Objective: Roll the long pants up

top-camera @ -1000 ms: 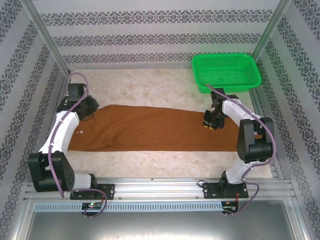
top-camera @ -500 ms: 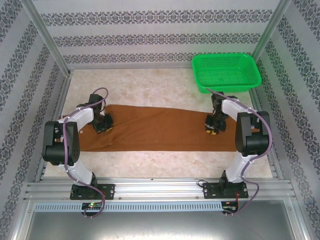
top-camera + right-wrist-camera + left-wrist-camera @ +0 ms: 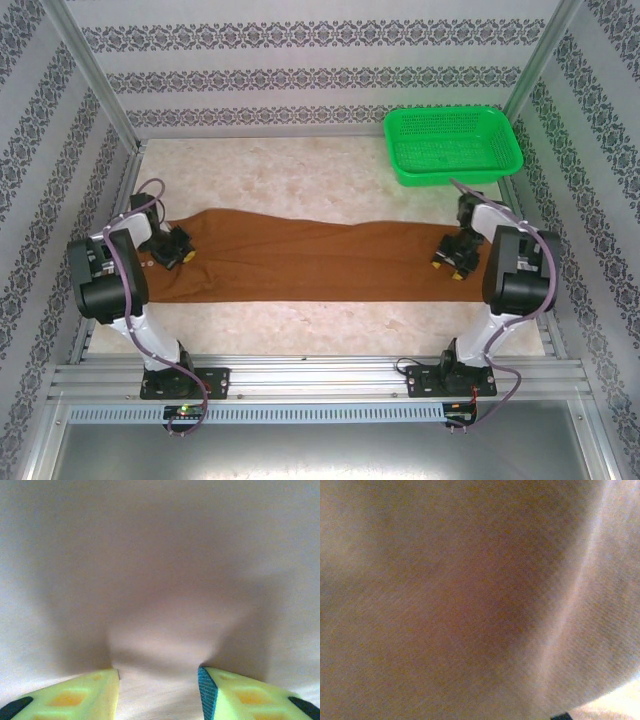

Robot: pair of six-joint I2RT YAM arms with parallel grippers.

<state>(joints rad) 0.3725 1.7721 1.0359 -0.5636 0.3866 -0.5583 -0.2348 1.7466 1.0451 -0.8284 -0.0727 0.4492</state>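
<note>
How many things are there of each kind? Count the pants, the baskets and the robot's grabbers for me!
long pants: 1
green basket: 1
grippers: 2 (left gripper, right gripper)
Total: 4

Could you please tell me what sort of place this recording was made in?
Probably a robot test cell, not a home: aluminium frame posts, patterned wall panels enclosing a marble-look table, and robot arms bolted to a rail.
</note>
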